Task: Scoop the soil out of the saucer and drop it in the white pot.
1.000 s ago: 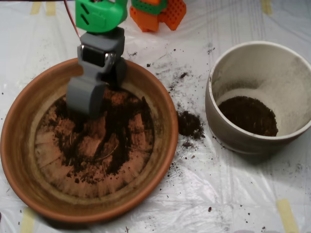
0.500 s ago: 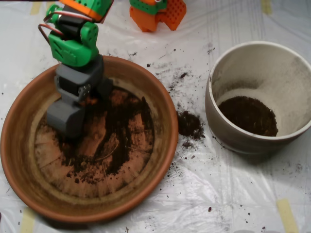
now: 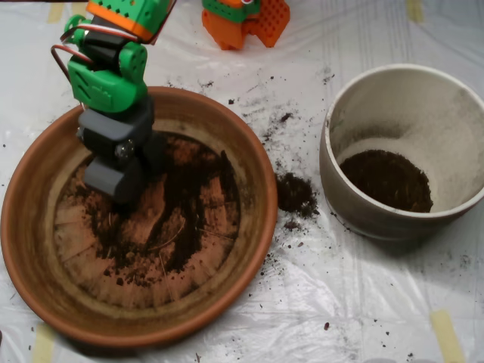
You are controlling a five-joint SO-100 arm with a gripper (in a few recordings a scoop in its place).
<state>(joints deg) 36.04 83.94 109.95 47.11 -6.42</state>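
With part of the soil (image 3: pixel 386 180) already in the white pot (image 3: pixel 355 208) and a thin layer left in the saucer (image 3: pixel 249 151), my pincer (image 3: pixel 113 181) sits low at its left floor, apparently closed, load not discernible

Crinkled, glossy white plastic sheet (image 3: pixel 363 295) over the table, yellowish tape strips (image 3: pixel 446 333) at its edges.

The claw (image 3: pixel 113 181) moved down into the saucer (image 3: pixel 30 227), shifting slightly left.
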